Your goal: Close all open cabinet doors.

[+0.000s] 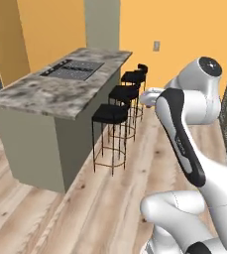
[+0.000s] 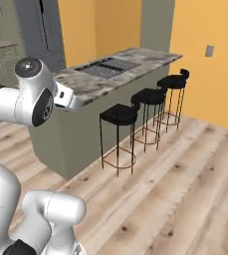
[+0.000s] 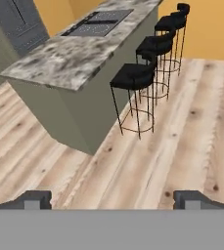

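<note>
A: Gripper state?

B: We logged the gripper (image 3: 114,200) as open, jaws spread wide with nothing between them. It looked down at bare floor (image 3: 196,122).

A: Where were the doors relative to it?

B: We could place them only roughly. Ahead of the gripper stood the island (image 3: 59,58), with the stools (image 3: 133,75) along its right side, in the upper half of the hand view. Some cabinetry (image 2: 1,55) sat at the upper left of the right base view beside the fridge (image 2: 38,25), beyond the island. It looked like low units, and it was too small for us to tell whether anything there stood open. We judged the doors to be well apart from the gripper, with the island between.

A: Expected handling?

B: We judged a door of this kind to be a stiff, flat panel on hinges. It should be light to swing and unlikely to flex or break.

A: Where to take hold?

B: We judged a grip unnecessary. A push on the panel face near the handle edge, far from the hinge, should do. The bar handle was the fallback, though smooth and possibly slippery.
</note>
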Tool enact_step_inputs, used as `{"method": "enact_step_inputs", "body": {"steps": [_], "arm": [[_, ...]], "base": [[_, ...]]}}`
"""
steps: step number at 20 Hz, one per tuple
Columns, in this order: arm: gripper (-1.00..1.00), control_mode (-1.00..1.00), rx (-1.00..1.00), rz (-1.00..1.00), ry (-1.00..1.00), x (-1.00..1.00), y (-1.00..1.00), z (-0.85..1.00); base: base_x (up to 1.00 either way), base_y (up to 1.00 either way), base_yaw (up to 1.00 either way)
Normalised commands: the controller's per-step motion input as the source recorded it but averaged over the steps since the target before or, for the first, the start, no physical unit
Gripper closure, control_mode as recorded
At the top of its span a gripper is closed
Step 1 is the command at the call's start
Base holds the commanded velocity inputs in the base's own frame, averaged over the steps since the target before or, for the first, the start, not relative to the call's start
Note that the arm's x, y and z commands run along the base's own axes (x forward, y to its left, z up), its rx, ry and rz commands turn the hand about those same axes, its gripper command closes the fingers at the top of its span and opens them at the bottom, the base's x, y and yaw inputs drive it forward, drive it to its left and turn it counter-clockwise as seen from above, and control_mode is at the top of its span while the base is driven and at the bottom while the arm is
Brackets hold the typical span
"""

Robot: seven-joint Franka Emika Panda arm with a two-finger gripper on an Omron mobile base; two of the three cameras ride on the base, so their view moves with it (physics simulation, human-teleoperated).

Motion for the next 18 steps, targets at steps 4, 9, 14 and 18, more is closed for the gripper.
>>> {"method": "enact_step_inputs", "body": {"steps": [4, 9, 14, 18], "arm": [[-1.00, 1.00, 0.00, 0.00, 0.00, 0.00, 0.00, 0.00], [-1.00, 1.00, 0.00, 0.00, 0.00, 0.00, 0.00, 0.00], [-1.00, 1.00, 0.00, 0.00, 0.00, 0.00, 0.00, 0.00], [-1.00, 1.00, 0.00, 0.00, 0.00, 0.00, 0.00, 0.00]], "base": [[0.38, 0.12, 0.49], [0.47, 0.23, 0.38], [0.63, 0.35, 0.15], [0.69, 0.38, 0.10]]}}
